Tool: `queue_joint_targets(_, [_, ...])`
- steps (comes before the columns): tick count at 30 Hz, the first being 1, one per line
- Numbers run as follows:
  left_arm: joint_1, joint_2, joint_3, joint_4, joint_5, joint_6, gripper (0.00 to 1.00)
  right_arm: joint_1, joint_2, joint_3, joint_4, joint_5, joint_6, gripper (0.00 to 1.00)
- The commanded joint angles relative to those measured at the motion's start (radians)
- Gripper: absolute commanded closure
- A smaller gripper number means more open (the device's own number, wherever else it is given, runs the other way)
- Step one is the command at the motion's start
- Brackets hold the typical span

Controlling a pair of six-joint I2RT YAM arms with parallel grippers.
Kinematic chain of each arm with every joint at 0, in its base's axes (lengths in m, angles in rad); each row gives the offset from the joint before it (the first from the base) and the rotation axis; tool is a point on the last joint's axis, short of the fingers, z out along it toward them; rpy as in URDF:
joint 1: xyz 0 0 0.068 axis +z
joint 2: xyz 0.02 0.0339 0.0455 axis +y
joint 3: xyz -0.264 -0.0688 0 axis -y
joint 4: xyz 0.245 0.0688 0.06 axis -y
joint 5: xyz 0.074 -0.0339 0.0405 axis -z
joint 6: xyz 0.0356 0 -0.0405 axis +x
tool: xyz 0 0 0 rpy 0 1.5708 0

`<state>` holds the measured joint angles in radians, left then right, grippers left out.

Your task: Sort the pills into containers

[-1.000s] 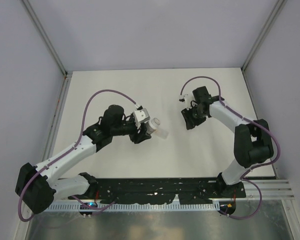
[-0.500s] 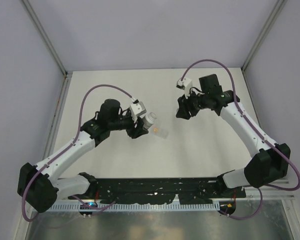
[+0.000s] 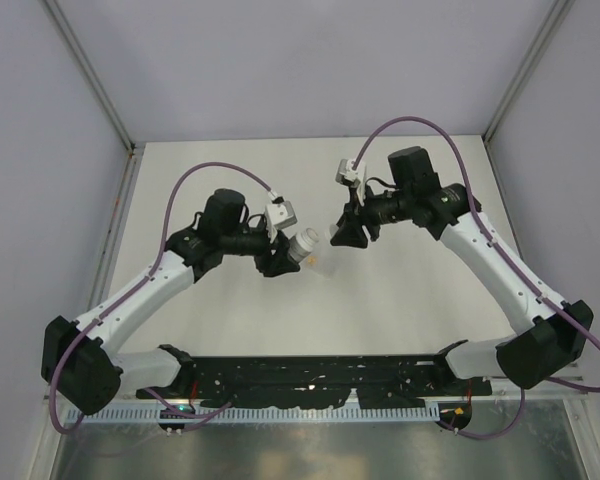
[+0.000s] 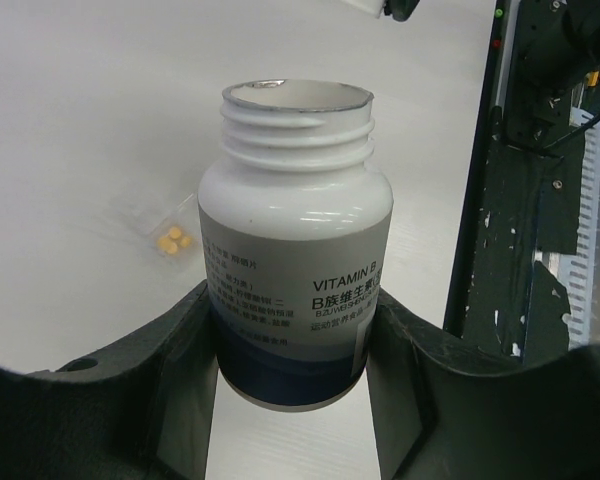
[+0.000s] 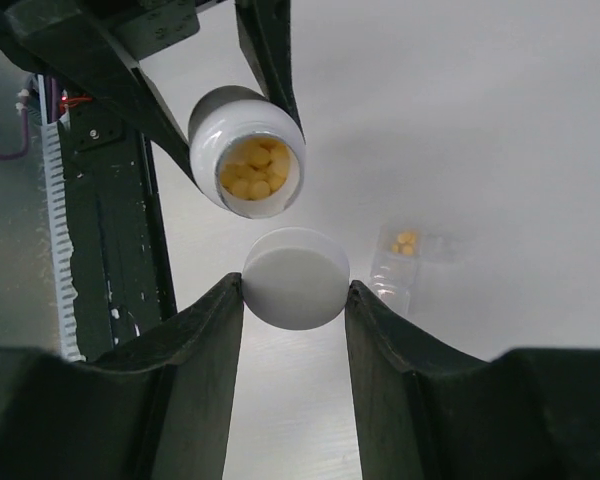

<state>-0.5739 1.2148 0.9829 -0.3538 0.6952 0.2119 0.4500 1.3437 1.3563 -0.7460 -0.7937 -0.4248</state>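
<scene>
S1: Right gripper [image 5: 294, 288] has swung in toward the bottle [image 4: 295, 240] — clamped on the white cap [image 5: 296, 275]. Left gripper [image 4: 292, 300] grips the uncapped bottle, jaws part-open, over the table [image 3: 410, 300] middle.

S2: Capping step, I'd say. Packet [image 5: 410, 258] with pills [image 5: 407, 240] lies just beside. Next — seat cap square, twist.

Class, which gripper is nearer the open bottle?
Left. The left gripper clamps the bottle by its body; the right gripper holds the cap just off the bottle's mouth, not touching it.
</scene>
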Motion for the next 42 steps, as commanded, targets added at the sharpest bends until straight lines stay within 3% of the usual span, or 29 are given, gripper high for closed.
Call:
queue_joint_targets(1, [-0.007, -0.001, 0.051, -0.034, 0.046, 0.035, 1.00, 0.029, -0.025, 0.053, -0.007, -0.068, -0.026, 0.76])
queue_joint_targets(42, [-0.061, -0.008, 0.042, -0.037, 0.070, 0.055, 1.00, 0.096, 0.097, 0.127, -0.070, -0.185, -0.055, 0.76])
